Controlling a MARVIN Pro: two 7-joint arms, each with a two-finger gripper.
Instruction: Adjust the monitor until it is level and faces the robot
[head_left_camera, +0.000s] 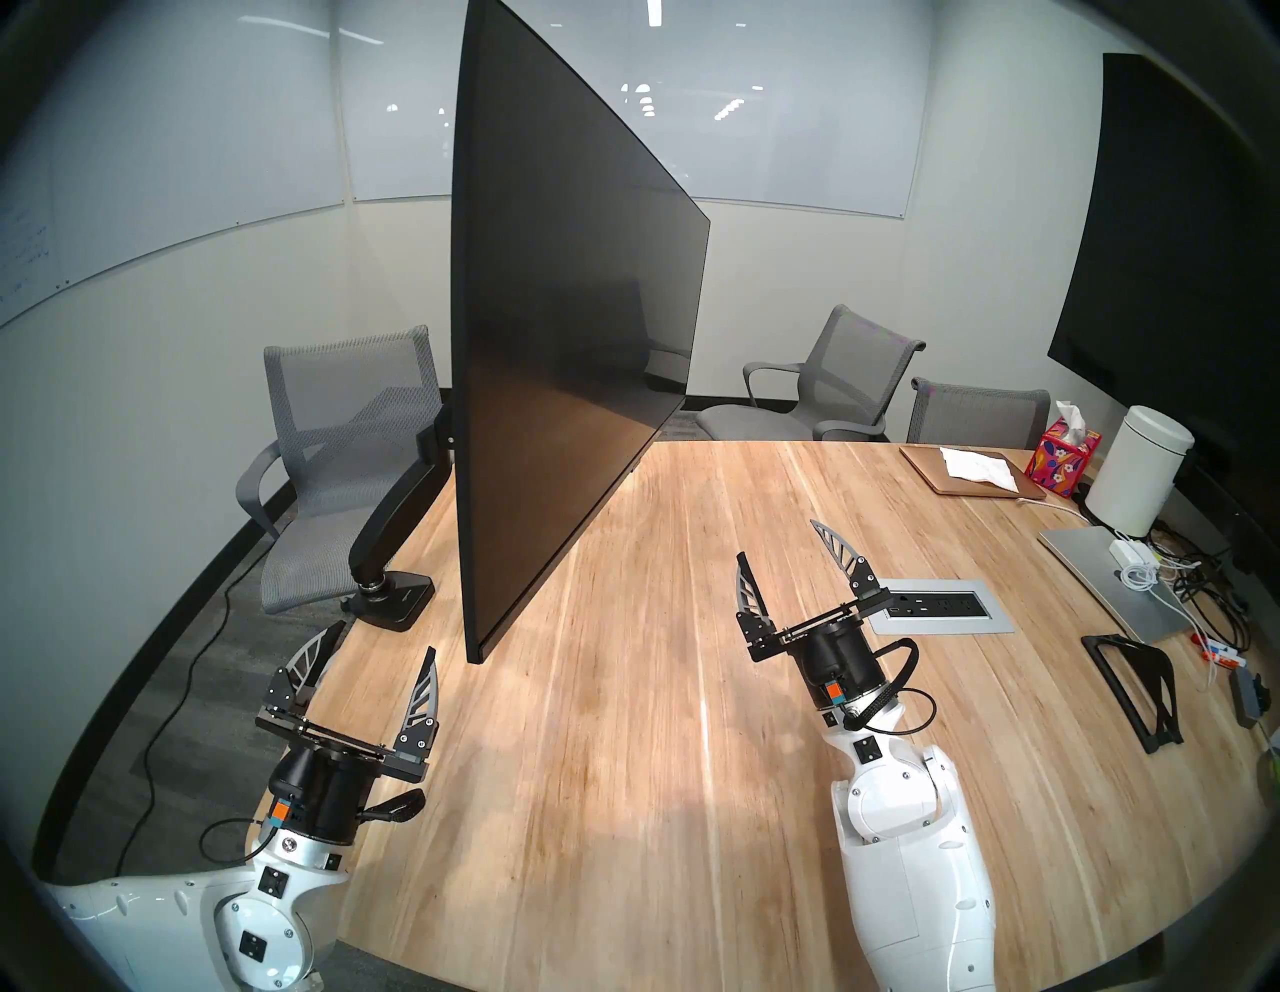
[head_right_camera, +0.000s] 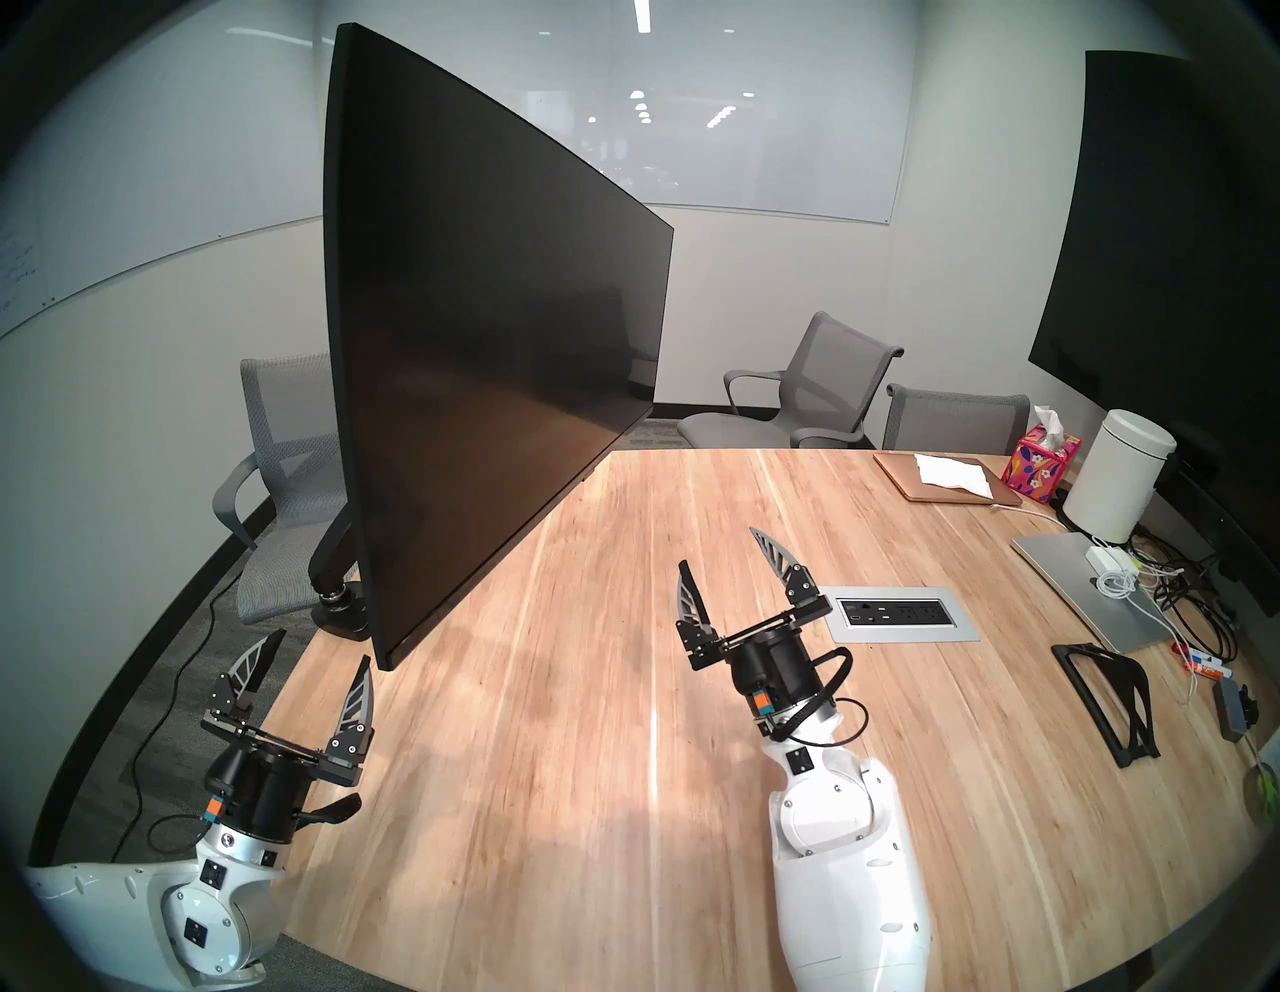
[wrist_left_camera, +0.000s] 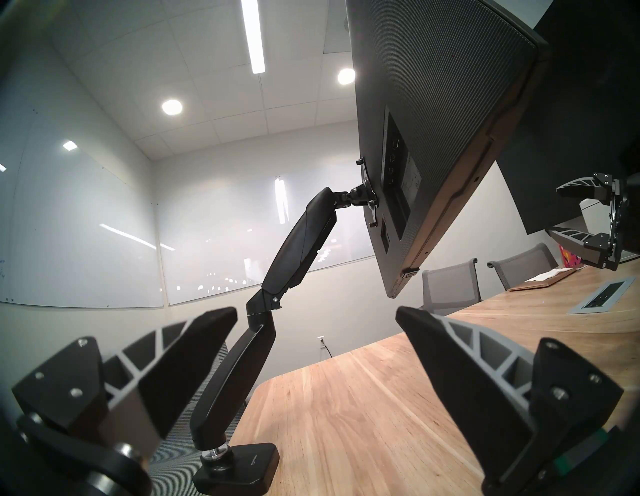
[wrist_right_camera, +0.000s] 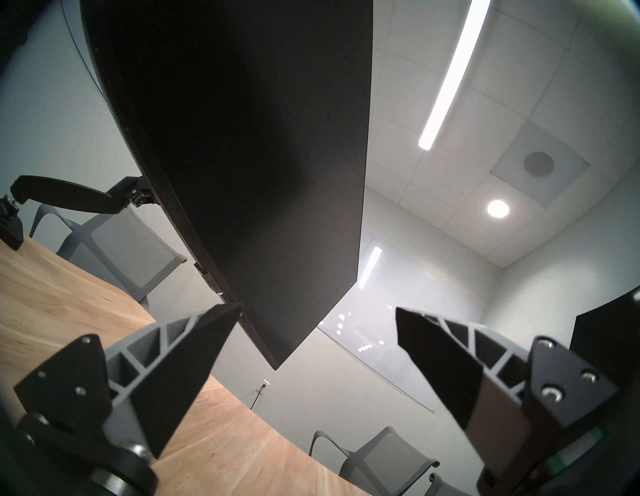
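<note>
The monitor (head_left_camera: 568, 312) (head_right_camera: 485, 332) is a very wide black screen, turned edge-on toward me and tilted, its screen facing my right. Its near lower corner hangs high above the wooden table (head_left_camera: 623, 762). Its black articulated arm (head_left_camera: 395, 512) (wrist_left_camera: 294, 242) rises from a clamp base (head_left_camera: 398, 599) at the table's left edge. My left gripper (head_left_camera: 383, 641) (wrist_left_camera: 315, 311) is open and empty, well below that corner. My right gripper (head_left_camera: 779, 539) (wrist_right_camera: 317, 308) is open and empty in front of the screen face (wrist_right_camera: 242, 138), apart from it.
Grey mesh chairs (head_left_camera: 346, 450) (head_left_camera: 831, 388) stand around the table. A larger black screen (head_left_camera: 1177, 242) hangs at the right. A power outlet panel (head_left_camera: 942, 609), a silver laptop (head_left_camera: 1108, 582), a white canister (head_left_camera: 1143, 478), a tissue box (head_left_camera: 1067, 454), cables and a black stand (head_left_camera: 1136, 686) crowd the right side.
</note>
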